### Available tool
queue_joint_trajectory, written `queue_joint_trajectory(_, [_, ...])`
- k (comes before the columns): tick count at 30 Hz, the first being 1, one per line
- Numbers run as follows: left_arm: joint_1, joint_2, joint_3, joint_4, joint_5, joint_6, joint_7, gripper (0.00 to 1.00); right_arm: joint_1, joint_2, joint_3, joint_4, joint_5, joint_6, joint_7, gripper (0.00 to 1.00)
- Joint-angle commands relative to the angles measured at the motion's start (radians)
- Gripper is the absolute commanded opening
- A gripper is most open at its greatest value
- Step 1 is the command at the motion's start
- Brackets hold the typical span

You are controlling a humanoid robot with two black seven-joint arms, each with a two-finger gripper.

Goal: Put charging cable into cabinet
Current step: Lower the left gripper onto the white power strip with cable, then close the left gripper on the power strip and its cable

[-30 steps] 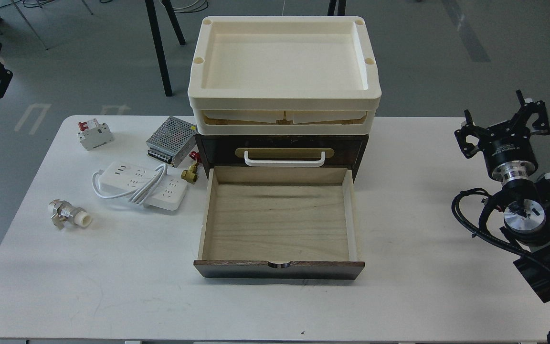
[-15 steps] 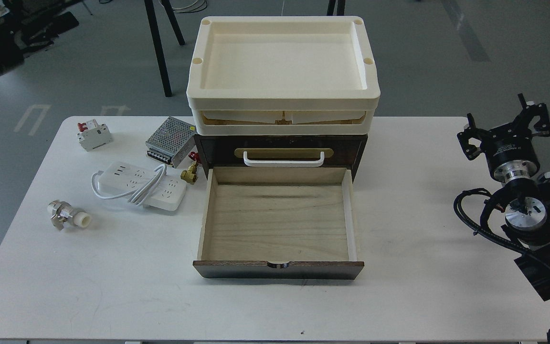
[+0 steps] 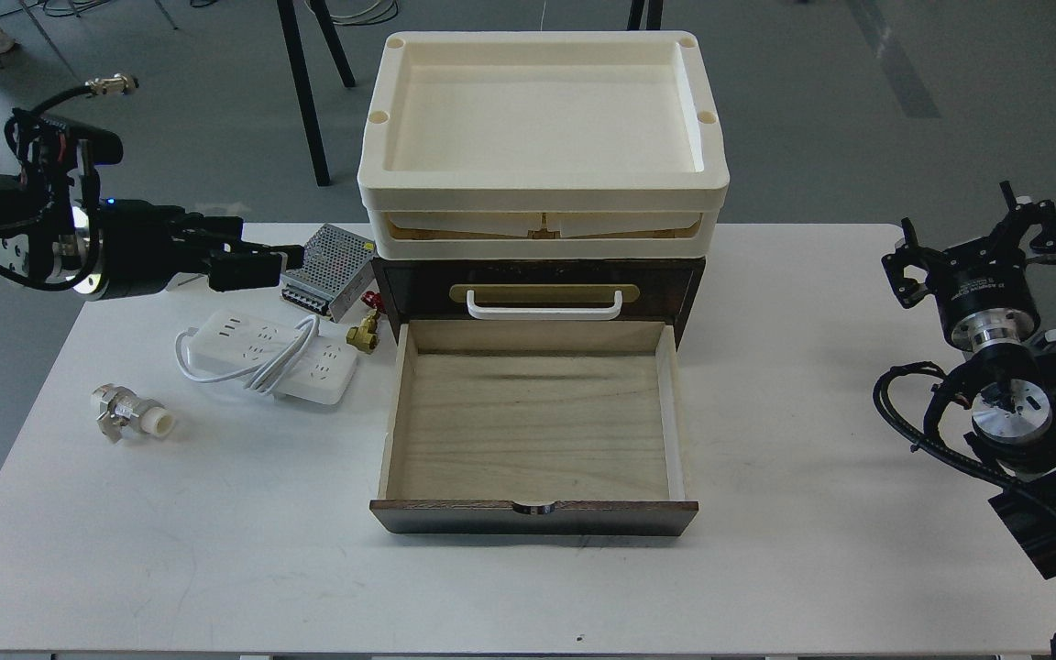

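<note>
White on the counter (image 3: 216, 513), the charging cable (image 3: 267, 356) lies just left of the cabinet (image 3: 537, 403)'s open drawer, long axis slanting rightward, below the nearer left hand (image 3: 258, 261); whether its fingers are parted, I cannot tell.

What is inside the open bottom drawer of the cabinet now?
The open drawer shows only its bare pale wood floor; the charging cable lies on the table. The closed upper drawer hides its contents.
</note>
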Motion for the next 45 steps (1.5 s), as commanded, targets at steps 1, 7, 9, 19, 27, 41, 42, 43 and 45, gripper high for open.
queue_joint_trajectory(1, [0.001, -0.06, 0.033, -0.002, 0.011, 0.0, 0.045, 0.93, 0.0, 0.0, 0.0, 0.0, 0.0, 0.0, 0.0, 1.0])
queue_joint_trajectory(7, [0.009, -0.121, 0.181, 0.018, 0.282, 0.15, 0.064, 0.93, 0.0, 0.0, -0.005, 0.002, 0.0, 0.0, 0.005, 1.0])
queue_joint_trajectory(9, [0.01, -0.129, 0.198, 0.048, 0.346, 0.169, 0.076, 0.93, 0.0, 0.0, -0.005, 0.002, 0.0, 0.0, 0.006, 1.0])
queue_joint_trajectory(19, [0.047, -0.226, 0.206, 0.186, 0.389, 0.168, 0.071, 0.78, 0.0, 0.0, -0.009, 0.002, 0.0, 0.0, 0.011, 1.0])
queue_joint_trajectory(27, [0.061, -0.241, 0.206, 0.265, 0.39, 0.169, 0.068, 0.78, 0.0, 0.001, -0.011, 0.002, 0.0, 0.0, 0.011, 1.0])
queue_joint_trajectory(41, [0.059, -0.374, 0.22, 0.429, 0.38, 0.18, 0.065, 0.66, -0.001, 0.001, -0.016, 0.008, -0.002, -0.001, 0.012, 1.0])
queue_joint_trajectory(42, [0.059, -0.379, 0.22, 0.434, 0.382, 0.18, 0.067, 0.64, -0.001, 0.0, -0.016, 0.008, -0.002, -0.001, 0.011, 1.0])
queue_joint_trajectory(43, [0.059, -0.381, 0.22, 0.435, 0.382, 0.18, 0.067, 0.62, -0.001, 0.001, -0.016, 0.008, -0.002, -0.001, 0.012, 1.0])
queue_joint_trajectory(45, [0.058, -0.381, 0.22, 0.437, 0.38, 0.178, 0.067, 0.52, -0.001, 0.001, -0.016, 0.008, -0.002, -0.001, 0.012, 1.0])
